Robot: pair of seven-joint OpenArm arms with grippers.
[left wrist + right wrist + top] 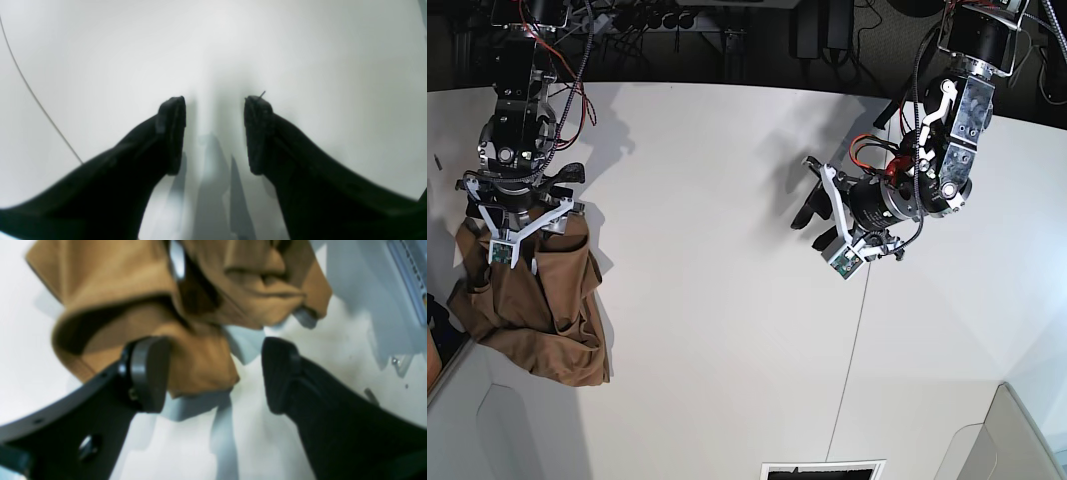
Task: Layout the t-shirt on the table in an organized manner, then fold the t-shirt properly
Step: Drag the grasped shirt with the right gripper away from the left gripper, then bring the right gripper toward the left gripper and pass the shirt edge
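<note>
The tan-brown t-shirt (pixel 547 320) lies bunched in a heap at the left edge of the white table (pixel 707 200). My right gripper (pixel 524 215) hangs directly over the heap's far end, open. In the right wrist view the crumpled t-shirt (pixel 116 290) fills the top, and one fold lies against the left pad and reaches into the gap of the right gripper (pixel 213 346), which grips nothing. My left gripper (pixel 817 225) hovers over bare table far to the right. In the left wrist view the left gripper (pixel 215 100) is open, with only white table (pixel 300 50) between its fingers.
A thin dark seam (pixel 852 350) runs down the table below the left arm and shows as a curved line (pixel 33 96) in the left wrist view. A dark rectangular opening (pixel 822 470) sits at the front edge. A metal rail (pixel 410 276) borders the table beside the shirt.
</note>
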